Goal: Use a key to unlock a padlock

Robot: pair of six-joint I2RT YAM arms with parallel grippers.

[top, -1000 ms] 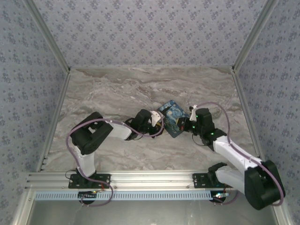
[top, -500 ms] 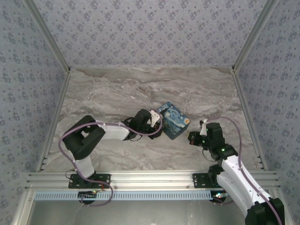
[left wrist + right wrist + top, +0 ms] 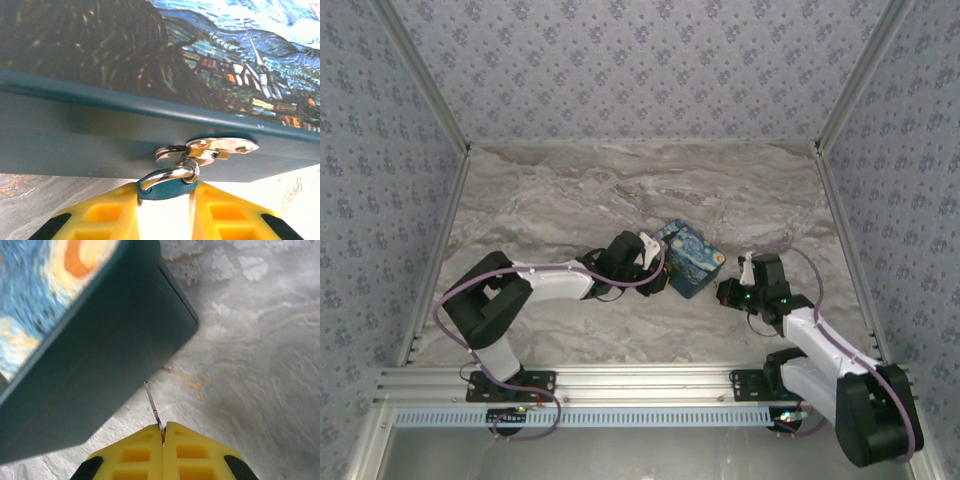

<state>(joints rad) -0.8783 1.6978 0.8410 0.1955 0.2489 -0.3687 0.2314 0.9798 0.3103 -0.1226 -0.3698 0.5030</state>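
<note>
On the marble counter (image 3: 570, 190), near its middle, sits the starry-print box (image 3: 690, 255). At the box's left side, the left fingers (image 3: 100, 215) pinch the teal body of the padlock (image 3: 167, 186), whose silvery shackle hangs through the box's metal hasp (image 3: 215, 147). Just right of the box, the right fingers (image 3: 135, 452) are pressed together on the key (image 3: 152, 405), its thin tip close to the box's dark side wall.

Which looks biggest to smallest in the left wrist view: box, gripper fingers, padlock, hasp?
1. Box, by far.
2. Left gripper fingers, though they sit nearest the camera.
3. Padlock and hasp: about alike, so unranked.
</note>
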